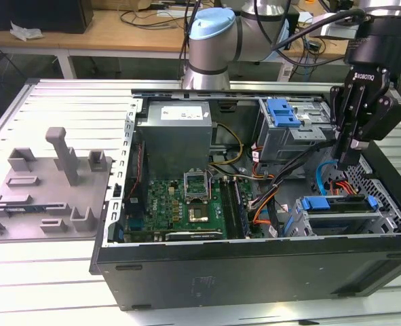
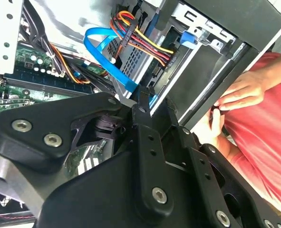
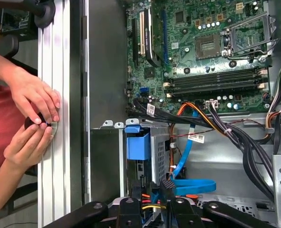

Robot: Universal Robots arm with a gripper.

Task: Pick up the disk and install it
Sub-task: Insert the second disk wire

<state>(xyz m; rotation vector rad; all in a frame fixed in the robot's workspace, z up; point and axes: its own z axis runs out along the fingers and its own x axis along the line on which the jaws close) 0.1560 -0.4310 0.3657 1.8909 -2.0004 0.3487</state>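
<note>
I see the open black metal computer case (image 1: 254, 265) lying on the ribbed aluminium desk (image 1: 44, 272), with the grey plastic fixture with upright posts (image 1: 47, 187) beside it on the exterior view's left. Inside the case, the green motherboard (image 1: 186, 204) sits at the middle. The silver hard drive in its blue plastic carrier (image 1: 339, 207) rests in the bay at the exterior view's right, and my black gripper (image 1: 346, 159) hangs just above it.

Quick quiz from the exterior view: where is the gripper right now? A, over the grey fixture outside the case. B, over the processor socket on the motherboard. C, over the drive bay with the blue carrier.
C: the gripper hangs above the disk in its drive bay, at the exterior view's right.
</note>
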